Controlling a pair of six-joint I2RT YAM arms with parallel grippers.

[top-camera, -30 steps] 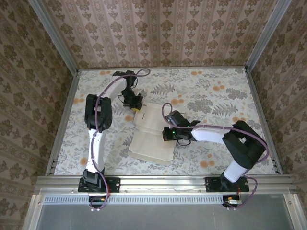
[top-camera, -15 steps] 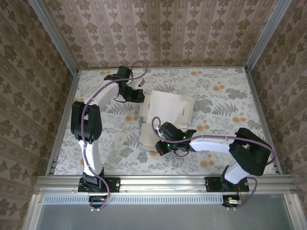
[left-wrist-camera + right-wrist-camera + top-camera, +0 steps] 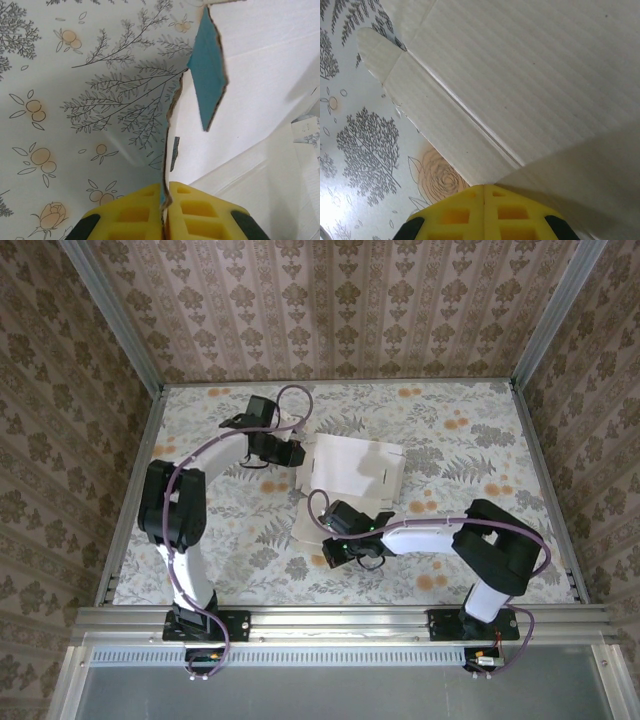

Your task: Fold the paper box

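The right gripper (image 3: 484,196), yellow fingers (image 3: 455,215) pressed together, sits over the box's (image 3: 530,85) creased off-white inside, floral table (image 3: 365,150) alongside.

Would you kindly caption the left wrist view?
Left hand pinching an edge of the paper box, its turquoise flap showing, above the floral table.

top view: above the near edge, looking steeply down on the whole table (image 3: 470,410). wrist views: close-up, low over the table, facing the paper box (image 3: 260,75), common to all three.
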